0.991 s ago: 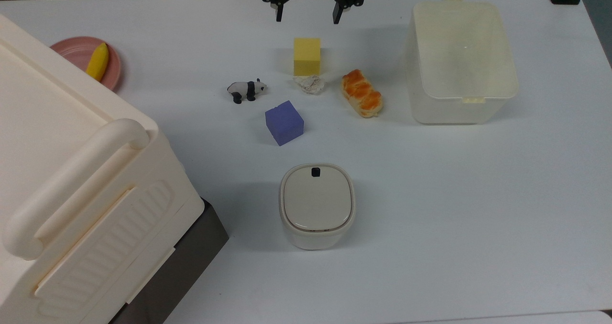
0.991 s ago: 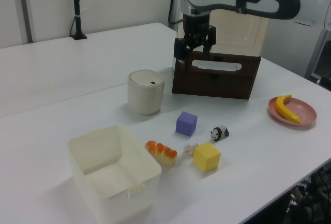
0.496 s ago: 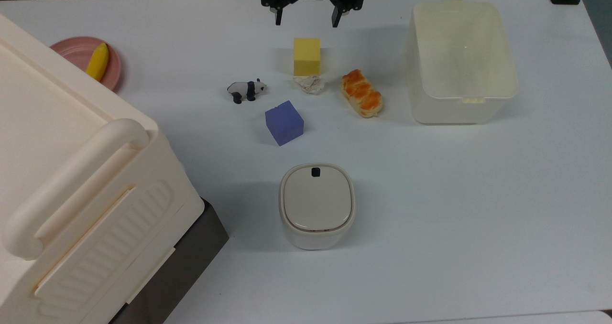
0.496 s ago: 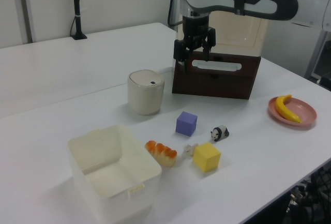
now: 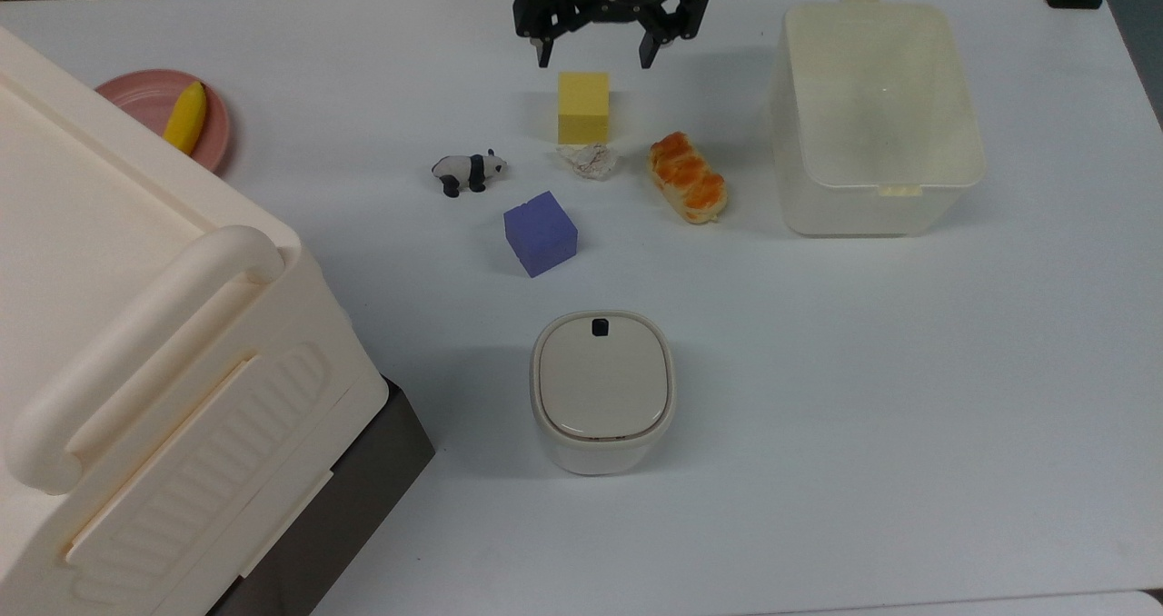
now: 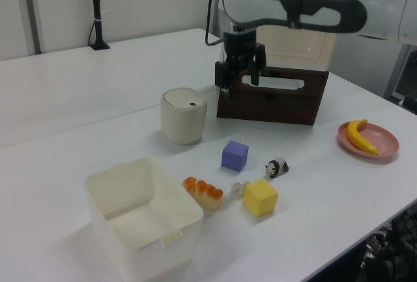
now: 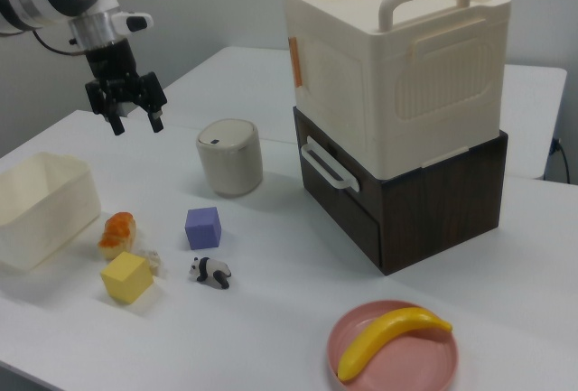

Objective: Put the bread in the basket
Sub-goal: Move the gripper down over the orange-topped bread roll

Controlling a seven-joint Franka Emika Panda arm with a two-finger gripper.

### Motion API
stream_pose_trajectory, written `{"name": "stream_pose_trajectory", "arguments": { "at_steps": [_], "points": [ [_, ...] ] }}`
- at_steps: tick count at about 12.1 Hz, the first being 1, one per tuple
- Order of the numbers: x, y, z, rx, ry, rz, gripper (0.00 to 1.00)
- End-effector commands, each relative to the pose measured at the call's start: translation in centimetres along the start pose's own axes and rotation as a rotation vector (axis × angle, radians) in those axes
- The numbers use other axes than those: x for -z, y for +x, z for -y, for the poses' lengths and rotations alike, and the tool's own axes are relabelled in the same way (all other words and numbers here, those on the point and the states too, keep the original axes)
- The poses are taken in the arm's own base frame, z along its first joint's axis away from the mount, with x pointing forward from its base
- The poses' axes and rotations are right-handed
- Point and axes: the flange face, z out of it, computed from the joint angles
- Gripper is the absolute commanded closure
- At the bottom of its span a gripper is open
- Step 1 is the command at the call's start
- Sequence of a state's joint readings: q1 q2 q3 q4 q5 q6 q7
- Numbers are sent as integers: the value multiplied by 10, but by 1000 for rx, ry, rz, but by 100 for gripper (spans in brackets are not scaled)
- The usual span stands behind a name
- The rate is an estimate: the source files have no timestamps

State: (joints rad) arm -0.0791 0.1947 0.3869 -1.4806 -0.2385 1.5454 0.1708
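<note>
Hovering above the table (image 5: 818, 371) with my gripper (image 5: 595, 53) spread wide and holding nothing. In the top view the bread (image 5: 687, 177) lies at its five o'clock, just beside the basket (image 5: 968, 175).

Glossy white-and-grey rounded arm links with dark joint bands; black hand (image 5: 595, 54) with 2 short fingers
</note>
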Motion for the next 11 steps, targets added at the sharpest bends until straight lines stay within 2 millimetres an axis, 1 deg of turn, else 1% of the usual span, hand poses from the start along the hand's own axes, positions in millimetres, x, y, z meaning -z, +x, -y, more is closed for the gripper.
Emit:
{"name": "stream_pose_trajectory", "arguments": {
  "at_steps": [1, 2, 3, 4, 6, 8, 9, 11],
  "points": [
    [-8, 6, 21, 58, -29, -17, 0],
    [-8, 5, 26, 66, -34, -19, 0],
    [-7, 3, 35, 81, -36, -13, 0],
    [-8, -1, 49, 106, -39, -5, 0],
    [-25, -7, 81, 189, -50, 26, 0],
    [-37, -13, 101, 298, -58, 45, 0],
    [-40, -15, 105, 375, -59, 55, 0],
    [-48, -11, 103, 510, -53, 46, 0]
  ]
}}
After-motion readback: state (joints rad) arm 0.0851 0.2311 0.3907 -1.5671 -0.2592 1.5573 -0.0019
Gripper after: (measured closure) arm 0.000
